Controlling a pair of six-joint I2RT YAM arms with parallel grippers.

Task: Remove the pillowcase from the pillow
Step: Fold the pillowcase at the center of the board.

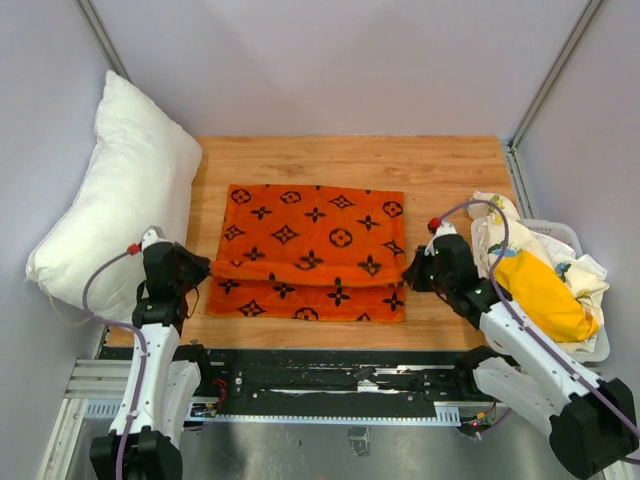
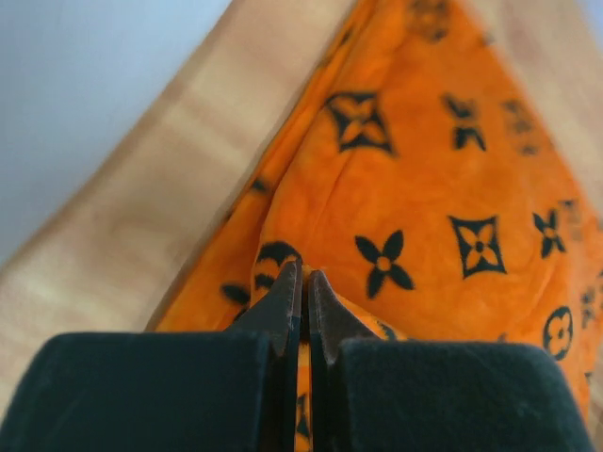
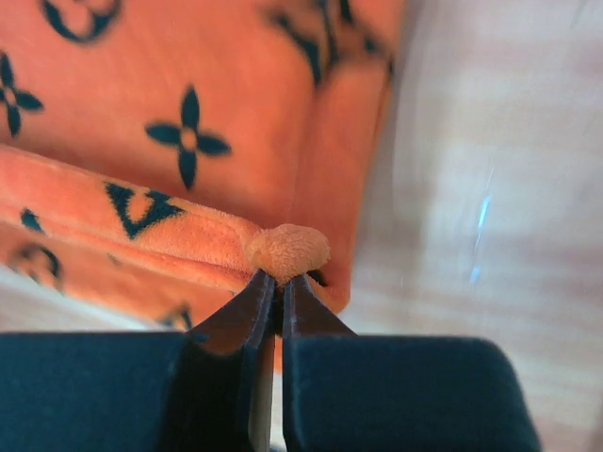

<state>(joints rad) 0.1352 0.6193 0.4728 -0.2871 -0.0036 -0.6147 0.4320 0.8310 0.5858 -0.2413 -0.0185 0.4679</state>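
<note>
The orange pillowcase with black motifs lies flat on the wooden table, its near part folded over so a raised edge runs between the two grippers. The plain white pillow leans bare against the left wall, outside the case. My left gripper is shut on the fold's left end; the wrist view shows the pillowcase fabric pinched between the fingertips. My right gripper is shut on the fold's right corner, where a small bunch of the pillowcase sits at the tips of the right gripper.
A white basket at the right holds yellow and white cloths. Grey walls close the back and sides. The bare wooden table shows behind the case, and the metal rail runs along the near edge.
</note>
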